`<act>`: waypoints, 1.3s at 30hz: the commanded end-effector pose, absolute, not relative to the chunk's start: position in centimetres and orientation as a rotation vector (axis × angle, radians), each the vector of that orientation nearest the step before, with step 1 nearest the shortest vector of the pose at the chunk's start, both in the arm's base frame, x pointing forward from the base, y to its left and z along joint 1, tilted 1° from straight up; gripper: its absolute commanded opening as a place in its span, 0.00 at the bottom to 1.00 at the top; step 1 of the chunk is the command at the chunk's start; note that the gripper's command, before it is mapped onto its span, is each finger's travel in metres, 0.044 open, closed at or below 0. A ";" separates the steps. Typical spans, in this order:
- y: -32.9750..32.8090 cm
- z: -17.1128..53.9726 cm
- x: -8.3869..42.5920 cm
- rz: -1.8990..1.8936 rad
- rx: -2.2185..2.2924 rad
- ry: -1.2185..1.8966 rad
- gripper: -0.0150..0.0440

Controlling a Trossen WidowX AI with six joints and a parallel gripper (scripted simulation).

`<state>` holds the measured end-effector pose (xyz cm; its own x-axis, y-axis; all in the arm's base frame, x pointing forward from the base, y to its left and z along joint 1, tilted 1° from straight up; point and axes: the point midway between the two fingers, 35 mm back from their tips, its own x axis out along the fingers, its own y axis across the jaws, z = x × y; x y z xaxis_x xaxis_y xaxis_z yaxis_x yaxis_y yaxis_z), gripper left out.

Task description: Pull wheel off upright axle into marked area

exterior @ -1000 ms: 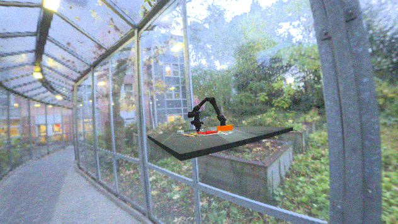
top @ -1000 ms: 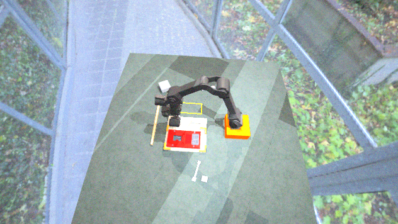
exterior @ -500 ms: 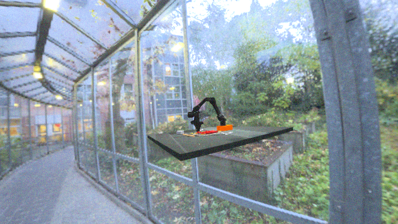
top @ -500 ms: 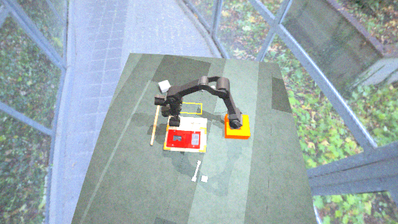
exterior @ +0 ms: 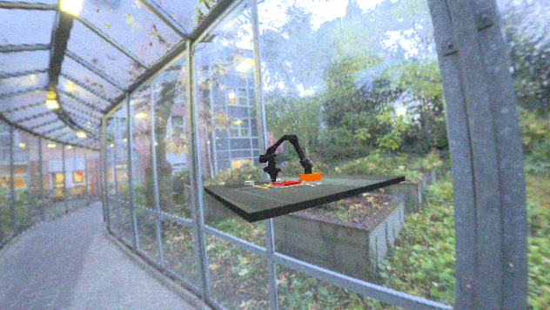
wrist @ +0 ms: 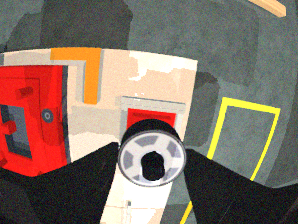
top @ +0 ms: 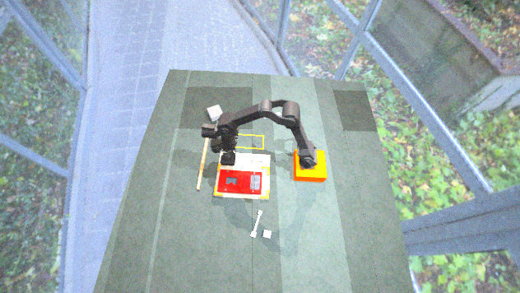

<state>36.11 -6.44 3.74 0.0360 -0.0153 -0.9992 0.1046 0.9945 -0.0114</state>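
The wheel [wrist: 172, 160] is a dark, round piece with a pale spoked face, seen from above in the wrist view. The dark centre of its hub may be the axle top or the hole; I cannot tell which. My gripper [wrist: 151, 152] [top: 227, 160] [exterior: 274, 179] is shut on the wheel, one finger on each side, low over the pale board [top: 264, 161] [wrist: 170, 75]. The axle's lower part is hidden under the wheel. The marked area is a yellow outline [wrist: 252, 104] [top: 263, 141] on the table beside the board.
A red panel [top: 243, 189] [wrist: 45, 150] lies on the board. The arm stands on an orange block [top: 322, 161] [exterior: 311, 177]. A wooden stick [top: 201, 165] [wrist: 270, 6], a white block [top: 214, 112], a white bar [top: 257, 223] and a small white cube [top: 266, 234] lie around the board.
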 end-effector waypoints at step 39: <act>-6.4 6.0 36.1 -0.093 0.065 1.524 0.25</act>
<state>36.02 -6.37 5.29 0.0339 -0.0151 -0.9993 0.1030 0.9946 -0.0116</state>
